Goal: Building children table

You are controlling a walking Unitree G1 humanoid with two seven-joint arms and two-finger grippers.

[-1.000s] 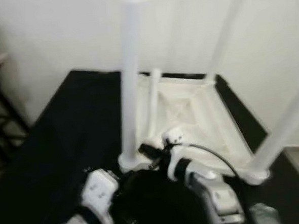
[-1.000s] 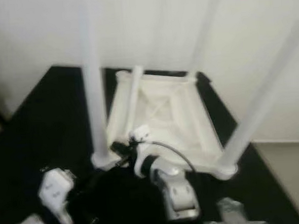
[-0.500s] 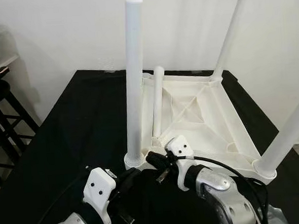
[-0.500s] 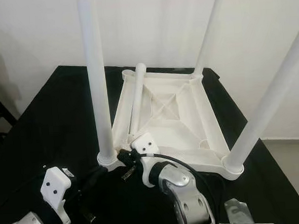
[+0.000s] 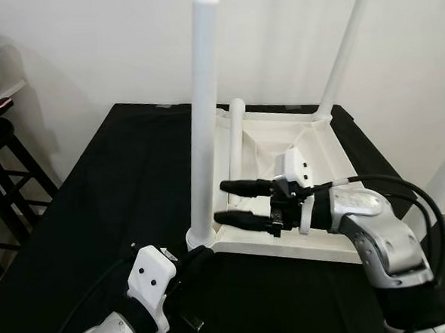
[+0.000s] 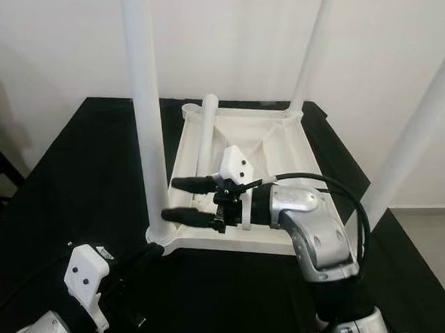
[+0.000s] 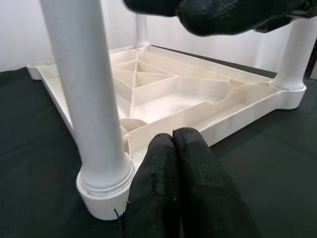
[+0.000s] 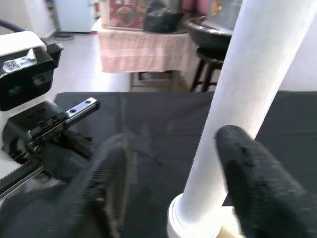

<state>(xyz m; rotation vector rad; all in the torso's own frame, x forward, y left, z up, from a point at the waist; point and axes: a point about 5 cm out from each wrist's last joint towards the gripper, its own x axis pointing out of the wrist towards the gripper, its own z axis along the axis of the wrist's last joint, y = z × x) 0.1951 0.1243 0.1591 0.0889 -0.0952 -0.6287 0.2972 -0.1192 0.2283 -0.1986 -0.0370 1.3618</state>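
The upturned white tabletop (image 5: 312, 142) lies on the black table (image 5: 103, 189). Its near-left leg (image 5: 203, 122) stands upright, directly in front of the right hand (image 5: 236, 202), whose fingers are apart. The left hand (image 7: 173, 144), fingers together, waits near the leg's base.

My two head views look forward and down on the black desk (image 5: 96, 197) from close above, both taking in the upturned white table (image 5: 312, 142) against the wall. My left wrist view sits low at desk level, close to the nearest leg (image 7: 86, 99), facing across the table's underside. My right wrist view faces left past that same leg toward a stool (image 8: 210, 54).
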